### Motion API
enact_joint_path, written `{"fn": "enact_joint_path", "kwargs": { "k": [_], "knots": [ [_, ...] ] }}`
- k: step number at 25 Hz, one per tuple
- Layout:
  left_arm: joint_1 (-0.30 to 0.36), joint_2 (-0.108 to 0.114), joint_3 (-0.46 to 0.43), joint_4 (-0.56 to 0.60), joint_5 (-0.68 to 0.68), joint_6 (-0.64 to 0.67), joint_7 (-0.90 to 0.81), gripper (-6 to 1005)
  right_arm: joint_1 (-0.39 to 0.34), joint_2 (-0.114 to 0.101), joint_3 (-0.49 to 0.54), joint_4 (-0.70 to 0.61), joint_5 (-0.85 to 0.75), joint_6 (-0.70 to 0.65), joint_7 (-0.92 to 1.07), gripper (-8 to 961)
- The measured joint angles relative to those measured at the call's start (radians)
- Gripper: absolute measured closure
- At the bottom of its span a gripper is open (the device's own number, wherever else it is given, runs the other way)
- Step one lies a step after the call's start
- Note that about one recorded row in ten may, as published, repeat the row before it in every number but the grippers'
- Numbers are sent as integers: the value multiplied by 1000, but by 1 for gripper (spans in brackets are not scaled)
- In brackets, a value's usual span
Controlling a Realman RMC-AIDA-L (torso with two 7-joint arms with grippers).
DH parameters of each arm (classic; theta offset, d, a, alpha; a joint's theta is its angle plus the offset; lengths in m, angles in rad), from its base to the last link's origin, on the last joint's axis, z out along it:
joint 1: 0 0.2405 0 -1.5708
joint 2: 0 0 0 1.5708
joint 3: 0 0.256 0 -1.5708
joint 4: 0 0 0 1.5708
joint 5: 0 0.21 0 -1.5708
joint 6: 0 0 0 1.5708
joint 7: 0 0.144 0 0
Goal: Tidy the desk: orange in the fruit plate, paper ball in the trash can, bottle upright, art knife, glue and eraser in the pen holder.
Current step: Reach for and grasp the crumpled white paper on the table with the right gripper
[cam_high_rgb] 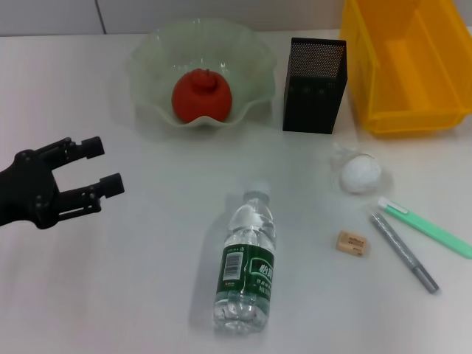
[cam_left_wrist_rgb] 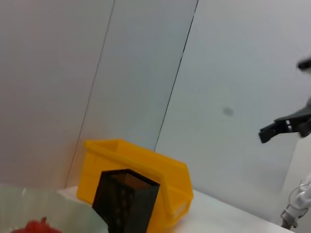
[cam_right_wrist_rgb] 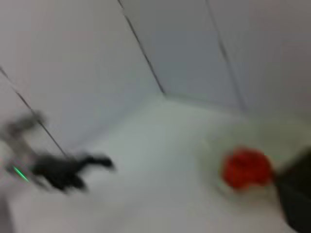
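The orange (cam_high_rgb: 201, 96) sits in the fruit plate (cam_high_rgb: 151, 55). The bottle (cam_high_rgb: 245, 262) lies flat on the table (cam_high_rgb: 110, 280). The left hand (cam_high_rgb: 99, 166) hovers spread and empty; the right hand (cam_left_wrist_rgb: 286, 127) shows only distantly, its state unclear.

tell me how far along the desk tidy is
Done: the orange sits in the fruit plate. In hand: nothing; the left gripper hovers open and empty over the desk's left side, and the right gripper is out of the head view. Left: the bottle lies on its side, the paper ball is outside the trash can, and the eraser plus two pen-like tools lie outside the pen holder.
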Motion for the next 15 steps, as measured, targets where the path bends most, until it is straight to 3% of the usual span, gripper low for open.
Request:
{"fn": "enact_joint_path", "kwargs": {
  "k": [3, 6, 11, 13, 15],
  "knots": [
    [5, -3, 3, 0, 11, 10, -3, 172, 45, 1, -127, -225, -163, 0, 117, 187],
    [6, -7, 5, 0, 24, 14, -3, 172, 82, 28, -292, -331, -360, 22, 164, 189],
    [-2, -9, 6, -3, 48, 14, -3, 174, 130, 139, -449, -241, -690, 191, 166, 192],
    [-6, -11, 6, -5, 57, 14, -3, 174, 142, 161, -487, -155, -750, 279, 166, 193],
    [-8, -14, 5, -3, 64, 13, -3, 174, 156, 163, -524, -46, -746, 361, 176, 194]
  ]
}}
